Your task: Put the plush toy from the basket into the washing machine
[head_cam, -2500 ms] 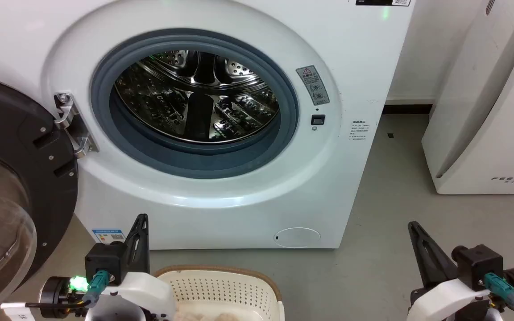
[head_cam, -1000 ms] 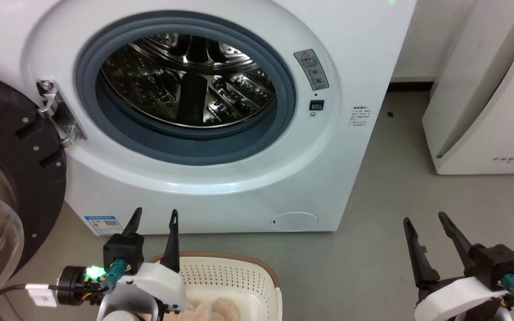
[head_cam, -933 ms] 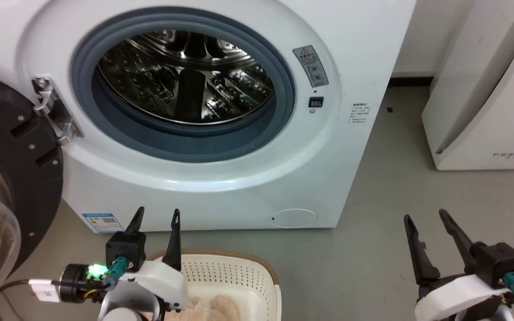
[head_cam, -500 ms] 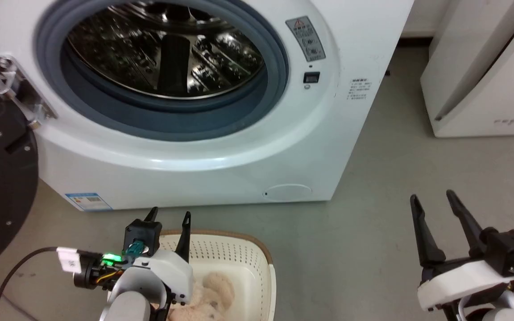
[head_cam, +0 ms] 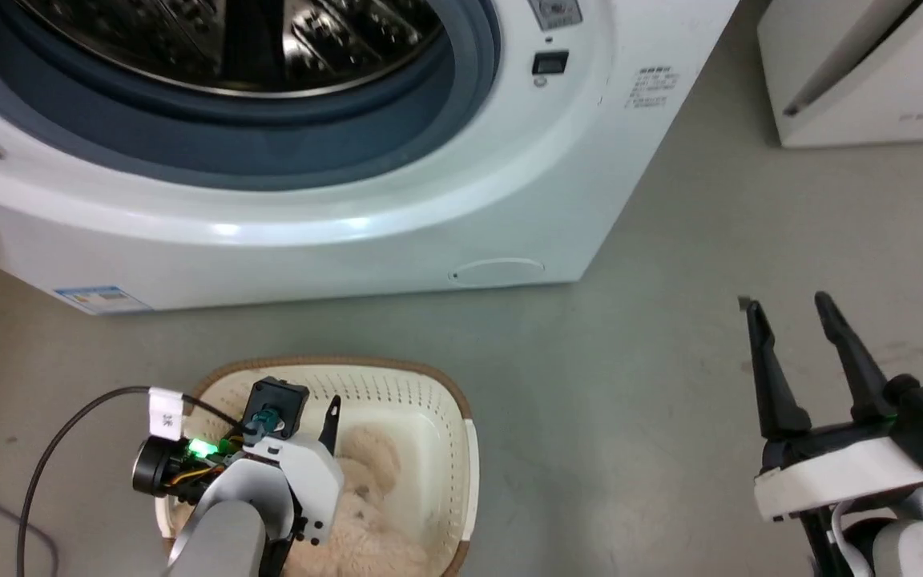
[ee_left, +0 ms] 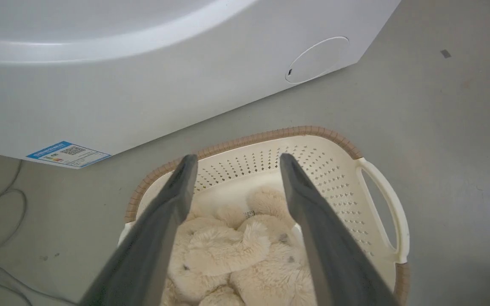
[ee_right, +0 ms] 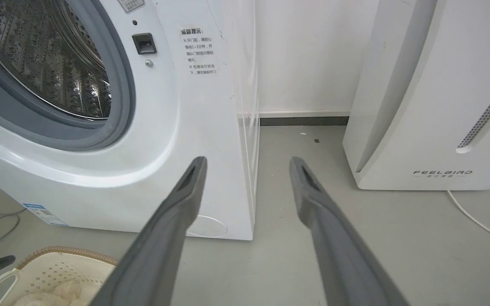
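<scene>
Plush toy (ee_left: 223, 250) partly behind left fingers (ee_left: 160, 225)

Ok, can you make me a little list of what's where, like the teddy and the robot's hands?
washing machine: opening uncovered, no toy inside that I can see
basket: on the floor, in front of the washing machine
plush toy: lying in the basket
left gripper: jaws open, over the plush toy, holding nothing
right gripper: jaws open, over the floor, holding nothing
</scene>
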Controlling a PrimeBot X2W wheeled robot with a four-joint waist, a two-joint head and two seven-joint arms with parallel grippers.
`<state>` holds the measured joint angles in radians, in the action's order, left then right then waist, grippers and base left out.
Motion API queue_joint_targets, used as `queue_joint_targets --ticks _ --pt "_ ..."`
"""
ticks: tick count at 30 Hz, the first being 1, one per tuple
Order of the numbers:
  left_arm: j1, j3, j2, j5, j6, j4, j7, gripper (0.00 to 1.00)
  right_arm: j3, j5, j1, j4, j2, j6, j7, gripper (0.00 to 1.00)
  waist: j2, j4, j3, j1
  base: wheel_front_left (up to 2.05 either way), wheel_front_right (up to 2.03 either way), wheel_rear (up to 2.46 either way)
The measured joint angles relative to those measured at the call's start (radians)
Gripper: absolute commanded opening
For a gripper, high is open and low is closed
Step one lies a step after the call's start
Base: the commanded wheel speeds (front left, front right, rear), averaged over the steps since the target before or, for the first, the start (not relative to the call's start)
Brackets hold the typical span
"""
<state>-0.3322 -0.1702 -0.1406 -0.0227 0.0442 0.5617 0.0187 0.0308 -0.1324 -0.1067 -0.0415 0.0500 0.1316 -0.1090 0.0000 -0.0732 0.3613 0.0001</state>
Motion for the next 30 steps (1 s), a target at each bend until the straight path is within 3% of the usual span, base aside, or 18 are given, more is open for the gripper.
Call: queue_joint_targets --ticks 30 --pt "-0.218 -0.138 -0.09 0.005 0.034 0.305 0.111 1.0 0.027 -0.028 -0.088 -0.079 0.0 0.0 -0.062 1.0 0.0 -0.031 0.34 0.0 0.0 0.0 0.0"
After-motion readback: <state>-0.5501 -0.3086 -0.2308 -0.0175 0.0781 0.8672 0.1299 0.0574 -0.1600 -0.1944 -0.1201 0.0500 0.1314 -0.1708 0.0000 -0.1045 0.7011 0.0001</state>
